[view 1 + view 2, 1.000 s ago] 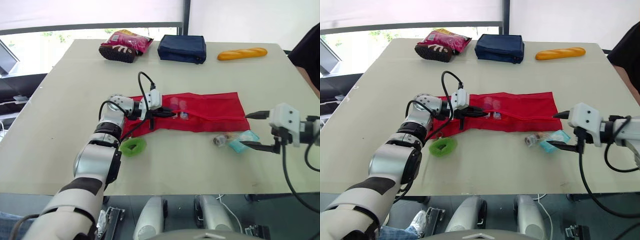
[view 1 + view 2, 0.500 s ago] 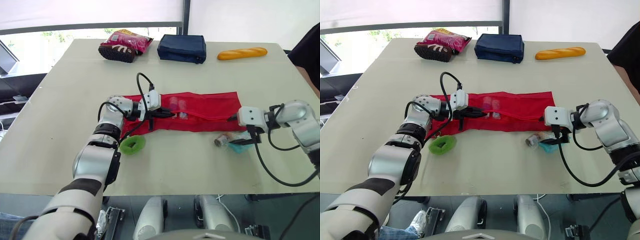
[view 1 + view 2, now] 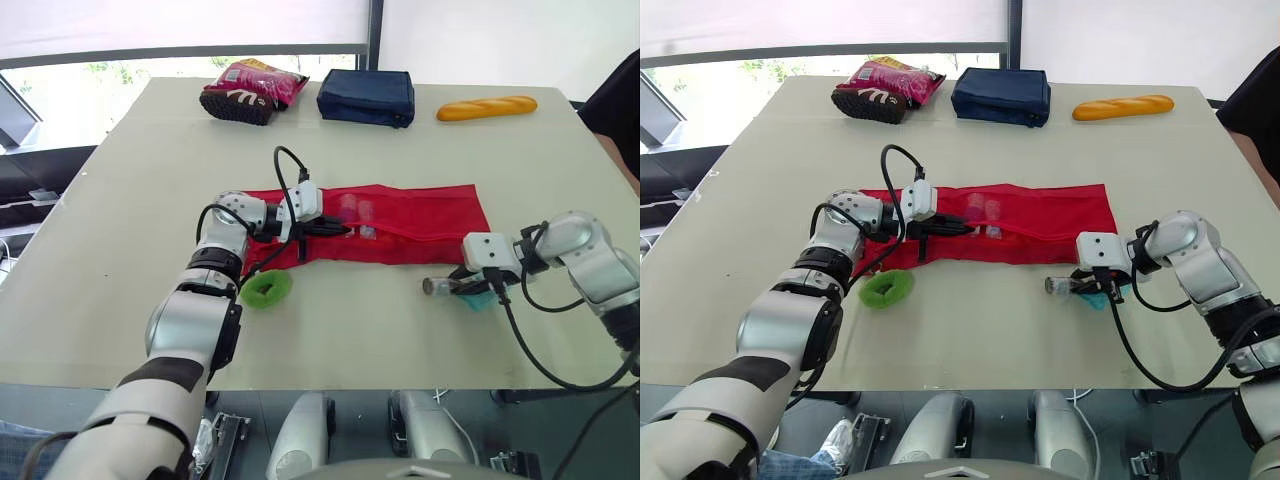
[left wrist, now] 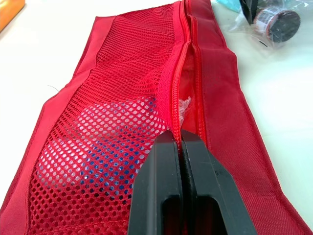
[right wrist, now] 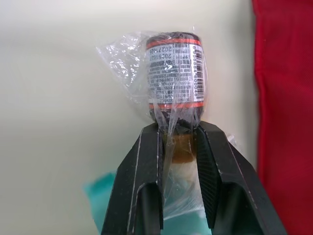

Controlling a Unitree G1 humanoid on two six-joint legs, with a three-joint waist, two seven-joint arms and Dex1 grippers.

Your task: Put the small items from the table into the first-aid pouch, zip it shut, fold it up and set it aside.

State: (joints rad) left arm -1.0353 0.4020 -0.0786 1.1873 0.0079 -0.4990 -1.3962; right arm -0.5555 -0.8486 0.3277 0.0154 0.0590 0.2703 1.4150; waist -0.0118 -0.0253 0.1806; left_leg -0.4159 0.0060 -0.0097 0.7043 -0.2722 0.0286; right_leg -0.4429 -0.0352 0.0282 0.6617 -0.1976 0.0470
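- Bottle [image 5: 174, 73], plastic-wrapped, lies just beside the near edge of the red pouch [image 3: 425, 222], its neck clamped in the right gripper [image 5: 178, 139].
- Left gripper [image 4: 182, 147] pinches the zipper lip, holding the pocket agape.
- Lift clear of the teal packet [image 5: 100, 196]; feed it through that gap.

One red pouch [image 3: 420, 215], one bottle [image 5: 173, 73], one packet [image 5: 100, 196], one green ring [image 3: 255, 293]. Farther back, one snack bag [image 3: 250, 90], one case [image 3: 366, 97], one baguette [image 3: 486, 107].
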